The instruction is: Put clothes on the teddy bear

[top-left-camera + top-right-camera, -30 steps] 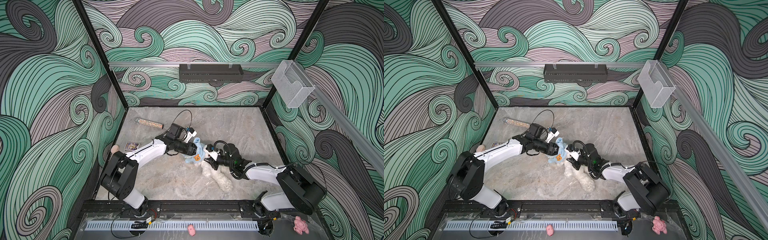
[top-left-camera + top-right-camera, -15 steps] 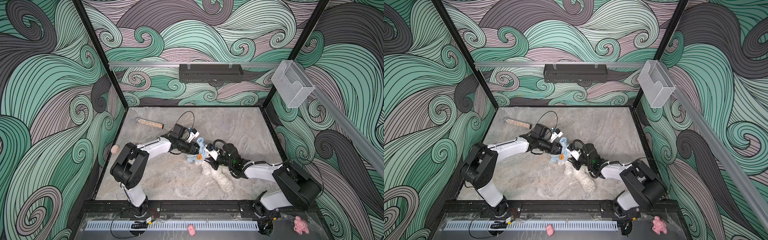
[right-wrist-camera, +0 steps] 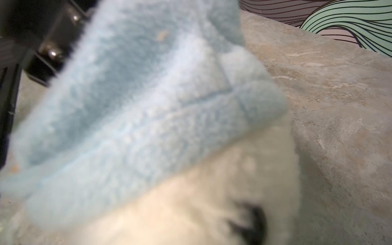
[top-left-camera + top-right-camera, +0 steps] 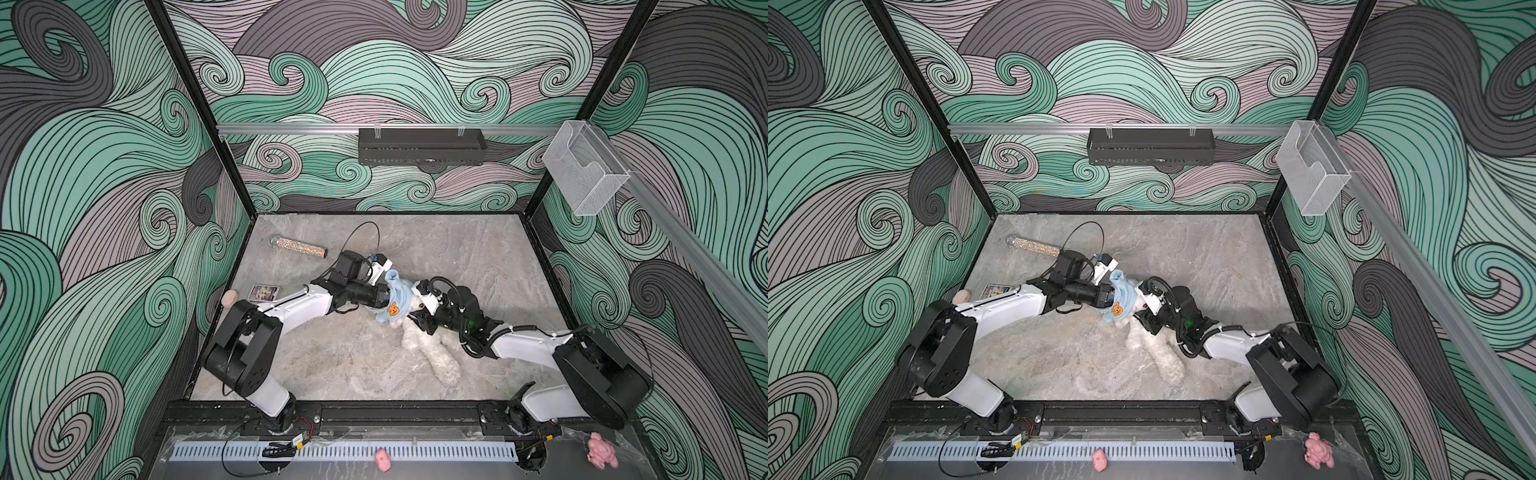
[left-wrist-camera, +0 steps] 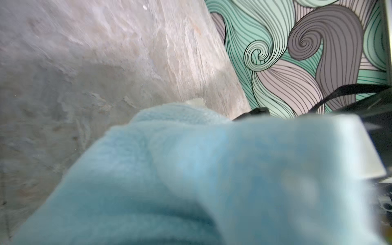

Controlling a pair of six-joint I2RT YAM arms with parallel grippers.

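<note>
The teddy bear (image 4: 436,353) (image 4: 1163,353) lies on the stone tabletop, its white fluffy legs pointing toward the front. A light blue fleece garment (image 4: 395,297) (image 4: 1121,297) with an orange bear patch covers its upper end. My left gripper (image 4: 384,299) (image 4: 1106,297) reaches in from the left and is shut on the garment, its tips buried in the fleece. The lower part of the left wrist view is filled by that garment (image 5: 169,169). My right gripper (image 4: 417,322) (image 4: 1144,322) presses against the bear from the right, its jaws hidden. The right wrist view shows the garment (image 3: 137,106) over the bear's white fur (image 3: 191,212).
A glitter tube (image 4: 299,246) lies at the back left. A small card (image 4: 264,292) and a pinkish ball (image 4: 229,297) sit by the left wall. Two pink plush toys (image 4: 383,459) (image 4: 600,455) lie beyond the front rail. The enclosure walls stand close on both sides.
My left arm has shifted its elbow while its gripper stays in the blue garment. The garment has bunched a little toward the right arm. The right arm has barely moved.
</note>
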